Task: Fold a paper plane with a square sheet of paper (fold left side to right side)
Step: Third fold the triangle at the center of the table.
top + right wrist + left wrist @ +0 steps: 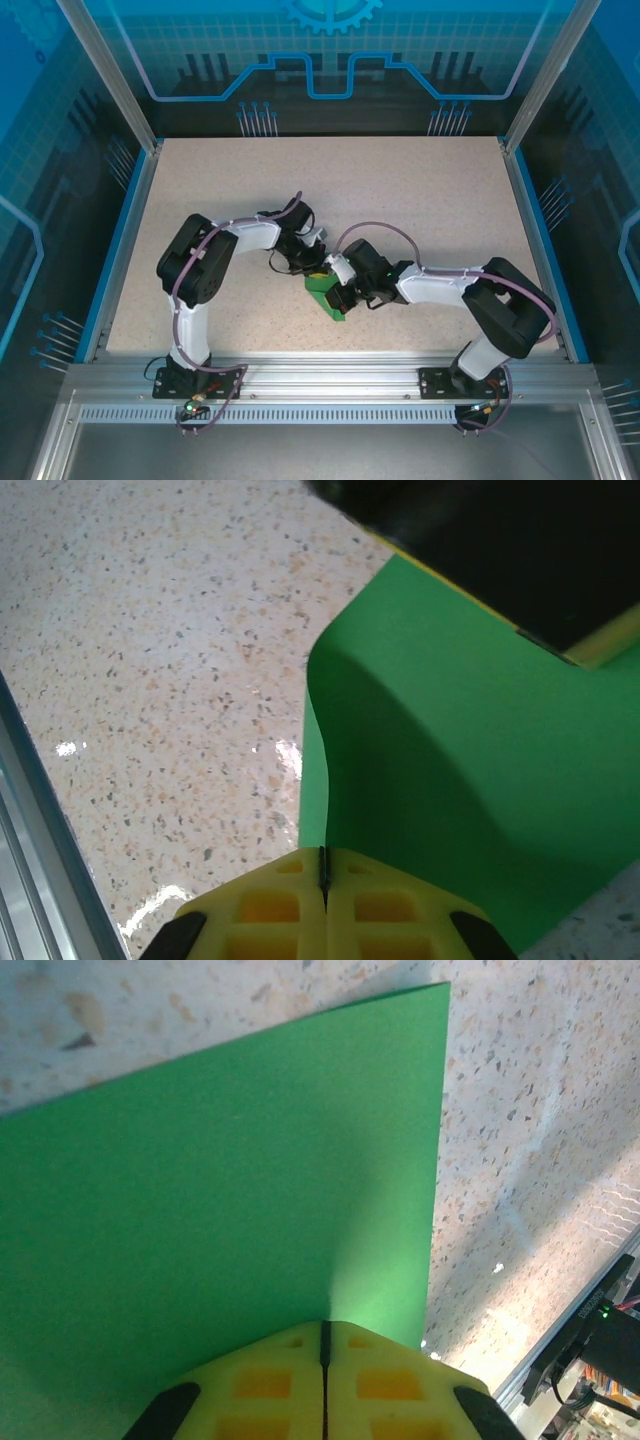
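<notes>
- No words, numbers or brand names can be read on any surface.
- The one sign is a light-blue gear emblem (333, 12) on the back panel (200, 50). The top edge of the view cuts it off, and circuit-like lines run below it.

One square sheet of paper (330, 305), two robot arms (200, 270) (470, 290), two pairs of yellow fingers (265, 1385) (270, 910), one table (420, 200).

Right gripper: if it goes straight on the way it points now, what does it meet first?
The square sheet of paper: its raised edge sits at the shut fingers of the right gripper. Past it, the left gripper lies roughly in line, though depth is unclear.
</notes>
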Robot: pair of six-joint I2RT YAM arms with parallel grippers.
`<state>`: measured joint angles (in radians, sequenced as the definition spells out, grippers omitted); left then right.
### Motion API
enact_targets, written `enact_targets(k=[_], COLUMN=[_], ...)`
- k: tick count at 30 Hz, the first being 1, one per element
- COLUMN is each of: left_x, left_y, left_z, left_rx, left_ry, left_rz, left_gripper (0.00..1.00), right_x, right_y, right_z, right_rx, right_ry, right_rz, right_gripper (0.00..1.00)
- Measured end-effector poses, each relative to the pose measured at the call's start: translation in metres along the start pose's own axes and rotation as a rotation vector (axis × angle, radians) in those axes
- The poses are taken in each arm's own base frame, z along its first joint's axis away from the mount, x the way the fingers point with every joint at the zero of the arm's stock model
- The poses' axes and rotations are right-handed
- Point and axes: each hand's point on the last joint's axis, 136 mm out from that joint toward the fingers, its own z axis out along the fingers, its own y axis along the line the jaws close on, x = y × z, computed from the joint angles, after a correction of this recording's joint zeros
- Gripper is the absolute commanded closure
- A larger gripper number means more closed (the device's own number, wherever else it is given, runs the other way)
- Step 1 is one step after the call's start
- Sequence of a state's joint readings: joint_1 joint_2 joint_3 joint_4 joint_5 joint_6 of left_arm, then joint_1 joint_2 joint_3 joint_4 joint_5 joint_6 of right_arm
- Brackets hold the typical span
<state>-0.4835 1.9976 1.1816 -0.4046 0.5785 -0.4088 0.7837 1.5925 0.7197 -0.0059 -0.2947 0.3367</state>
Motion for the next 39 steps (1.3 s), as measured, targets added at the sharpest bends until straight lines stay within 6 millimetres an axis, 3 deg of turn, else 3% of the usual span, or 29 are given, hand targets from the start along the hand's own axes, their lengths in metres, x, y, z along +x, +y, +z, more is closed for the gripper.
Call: enact_targets(k=[19,39], left_x=[0.001,0.000], left_y=[-0.004,-0.004], left_z=[0.004,0.004], left_rx=[0.003,0.005], left_ry=[0.008,0.010], left_rz=[0.010,0.009], left_gripper=[0.96,0.97], right_x=[-0.001,-0.002], right_y=[-0.028,-0.038], right_z=[0.001,0.000], right_rx=[0.056,0.090], right_ry=[-0.001,-0.007], right_rz=[0.068,0.088], right_gripper=[1.00,1.00])
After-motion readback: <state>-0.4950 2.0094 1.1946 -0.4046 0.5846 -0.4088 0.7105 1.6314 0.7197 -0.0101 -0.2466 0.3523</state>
